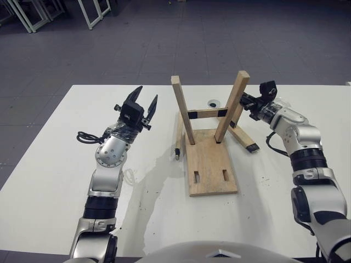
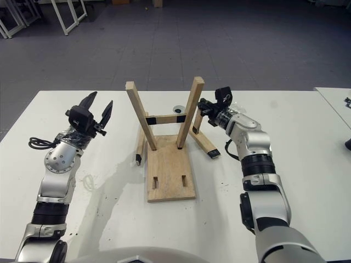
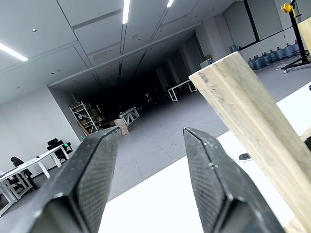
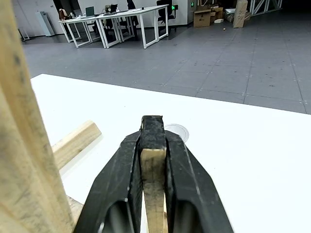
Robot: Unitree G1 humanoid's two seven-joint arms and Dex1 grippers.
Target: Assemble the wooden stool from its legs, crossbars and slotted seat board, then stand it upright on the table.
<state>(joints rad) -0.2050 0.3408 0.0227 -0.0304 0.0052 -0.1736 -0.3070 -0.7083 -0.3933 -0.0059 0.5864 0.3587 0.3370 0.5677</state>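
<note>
Half built: two legs (image 1: 182, 112) with crossbar (image 1: 207, 113) stand in the seat board (image 1: 211, 164), mid-surface; right end effector (image 4: 153, 130) clamped on a loose wooden piece (image 4: 153, 170); left end effector (image 1: 147, 94) spread apart, empty; next, I judge, fit that piece into the near slots (image 1: 196, 176).

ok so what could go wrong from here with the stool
1. The right hand is shut on a black-tipped bar close beside the right upright leg. Swinging the bar could knock that leg, which stands tilted in the seat board.
2. The left hand is open and apart from the left upright leg, so probably nothing steadies the two legs if they get bumped.
</note>
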